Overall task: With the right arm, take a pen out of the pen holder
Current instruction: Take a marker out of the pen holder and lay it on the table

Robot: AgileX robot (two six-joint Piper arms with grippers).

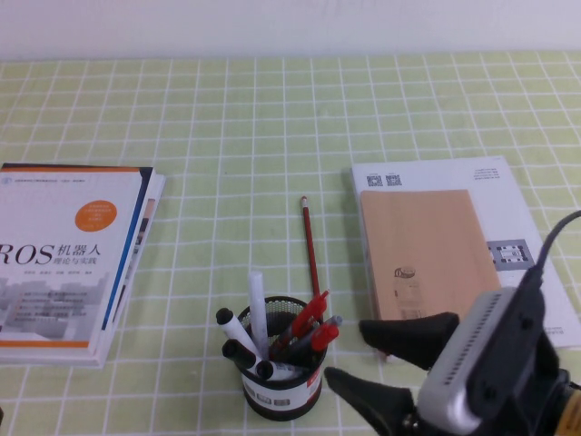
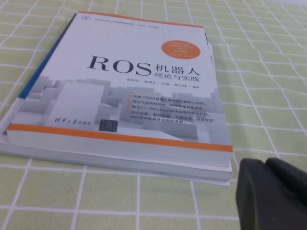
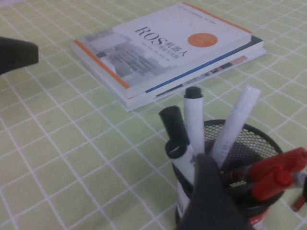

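Desk setting of an office or study type: a pale green checked tablecloth (image 1: 272, 109) carries a white, orange-banded paperback ROS robotics textbook (image 1: 64, 263), a black wire-mesh pen holder (image 1: 283, 398) filled with red pens (image 1: 310, 318) and white markers (image 1: 259, 304), a tan card-covered notebook (image 1: 422, 254) and a red pencil (image 1: 310, 241).

ROS book (image 1: 64, 250), tan notebook (image 1: 422, 259), checked tablecloth (image 1: 272, 118)

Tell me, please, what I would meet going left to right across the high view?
ROS book → pen holder → tan notebook on its white sheet. The right tool hangs open at the near edge, between holder and notebook; the left tool shows only in its wrist view, beside the book.
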